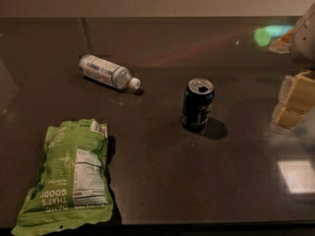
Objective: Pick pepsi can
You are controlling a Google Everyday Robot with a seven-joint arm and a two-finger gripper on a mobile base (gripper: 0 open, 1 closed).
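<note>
The pepsi can (198, 103) is a dark navy-blue can with a silver top and pull-tab. It stands upright on the dark table (162, 171), a little right of centre. My gripper (291, 104) is at the right edge of the view, pale yellow and partly cut off. It is level with the can and well to its right, with bare table between them. It holds nothing that I can see.
A clear plastic bottle (107, 72) with a white cap lies on its side at the back left. A green snack bag (71, 175) lies flat at the front left, near the table's front edge. A bright light patch (297, 176) reflects on the table at the front right.
</note>
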